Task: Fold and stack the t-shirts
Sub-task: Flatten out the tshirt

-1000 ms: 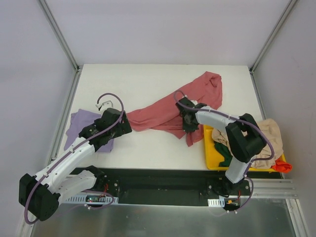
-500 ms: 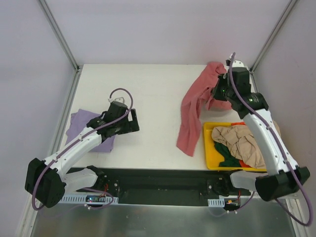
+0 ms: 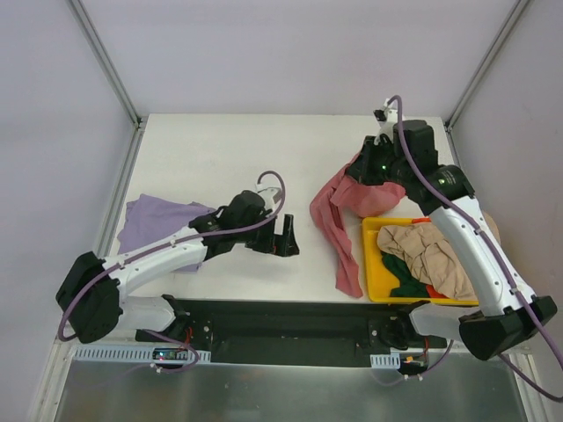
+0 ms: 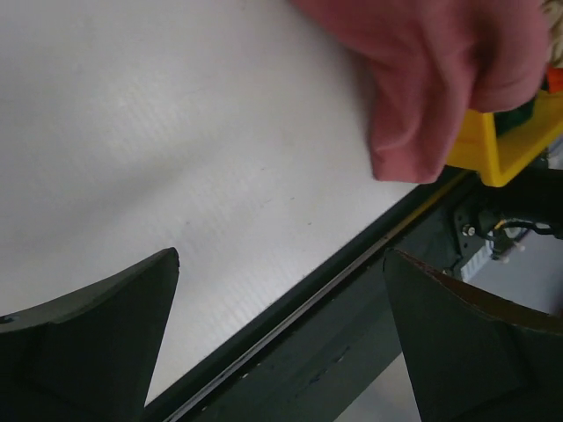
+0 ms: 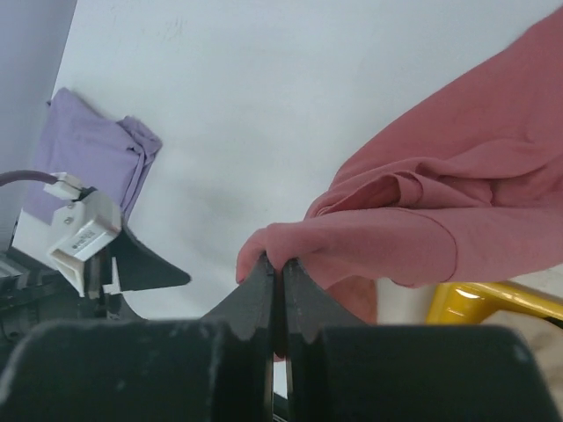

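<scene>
At the right rear of the tabletop (image 3: 229,158), your right gripper (image 3: 369,169) has lifted well above the table, close to where it stood half a second ago. Its jaws are pinched tight on a fold of the pink shirt (image 3: 339,207), which the right wrist view shows clearly (image 5: 280,268). The shirt, which then hung long and narrow, is now bunched under the gripper. One tail trails down the tabletop just beside the bin's (image 3: 374,264) left wall and reaches the near edge.

Your left gripper (image 3: 286,237) has swung right, away from the lavender shirt (image 3: 154,220), and now sits near the middle of the tabletop close to the near edge. Its jaws stand wide apart with nothing between them, over bare tabletop. In the left wrist view the pink tail and a corner of the bin lie just ahead of it. The lavender shirt has not moved and lies flat at the left side.

The bin holds a crumpled beige shirt (image 3: 431,255) on top, with a green one (image 3: 405,286) showing beneath it at the near left. A sliver of orange-red (image 3: 422,220) at the bin's far rim may be another shirt, though you see too little of it to be sure.
</scene>
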Tool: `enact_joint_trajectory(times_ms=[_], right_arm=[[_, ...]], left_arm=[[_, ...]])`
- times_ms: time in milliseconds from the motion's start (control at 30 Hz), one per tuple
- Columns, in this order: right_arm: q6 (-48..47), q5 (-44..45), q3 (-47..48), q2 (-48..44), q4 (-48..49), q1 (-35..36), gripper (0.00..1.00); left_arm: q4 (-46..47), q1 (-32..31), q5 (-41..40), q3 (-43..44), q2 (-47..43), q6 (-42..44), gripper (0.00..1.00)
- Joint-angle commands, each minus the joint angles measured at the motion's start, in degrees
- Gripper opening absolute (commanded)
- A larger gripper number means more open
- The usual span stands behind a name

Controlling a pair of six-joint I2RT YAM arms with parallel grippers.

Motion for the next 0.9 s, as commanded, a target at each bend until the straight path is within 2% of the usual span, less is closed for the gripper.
enact_joint_trajectory(times_ms=[0, 100, 333, 600, 667, 733, 800, 867], right_arm=[[2.90, -1.51, 1.39, 1.10, 5.04, 2.81, 0.00], [4.05, -0.54, 0.87, 1.11, 5.83, 3.52, 0.00], [3.88, 1.30, -1.68, -0.30, 5.66, 3.61, 0.00], [3.17, 3.33, -4.84, -1.88, 5.13, 3.69, 0.00], [3.26, 3.07, -5.37, -2.06, 5.66, 3.61, 0.01], [3.26, 2.80, -5.38, -2.06, 5.75, 3.69, 0.00], [3.17, 2.63, -5.38, -2.32, 5.83, 3.69, 0.00], [3.00, 3.24, -5.38, -2.76, 5.75, 3.61, 0.00]], left_arm=[[11.41, -2.55, 4.42, 4.44, 6.07, -4.58, 0.99], [18.87, -2.47, 5.30, 5.50, 10.48, -8.11, 0.96], [28.10, -2.38, 3.98, 7.53, 16.64, -15.58, 0.87], [28.56, -1.85, 4.42, 10.16, 19.80, -20.42, 0.74], [26.20, -2.03, 5.29, 12.43, 21.64, -20.68, 0.69], [24.79, -2.47, 5.82, 14.02, 23.58, -20.95, 0.58], [21.81, -2.99, 5.13, 15.78, 25.51, -20.25, 0.52], [18.90, -3.00, 3.99, 17.63, 26.66, -19.28, 0.39]])
